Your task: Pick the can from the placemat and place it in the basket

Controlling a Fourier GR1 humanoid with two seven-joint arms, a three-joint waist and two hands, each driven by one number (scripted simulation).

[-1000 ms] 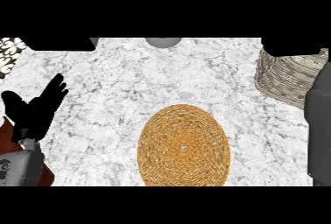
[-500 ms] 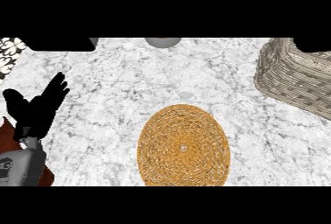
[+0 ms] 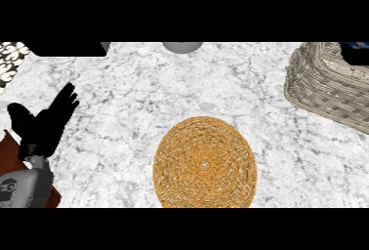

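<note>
The round orange woven placemat (image 3: pixel 205 163) lies on the marble counter at lower centre, and nothing stands on it. At the upper right stands the grey wicker basket (image 3: pixel 328 90), partly cut off by the frame. Inside it, at the top right corner, a dark shape with a blue edge (image 3: pixel 355 51) shows; I cannot tell what it is. My left hand (image 3: pixel 43 124) rests open at the left edge, fingers pointing up, holding nothing. My right hand is out of view.
A grey round object (image 3: pixel 181 46) sits at the counter's far edge, with a black block (image 3: pixel 69 48) to its left. A patterned white item (image 3: pixel 10 61) is at the upper left. A reddish-brown surface (image 3: pixel 9 146) lies beside my left forearm.
One second ago my grey right forearm reached over the basket at the right edge. It has since withdrawn out of view. The left hand has not moved.
</note>
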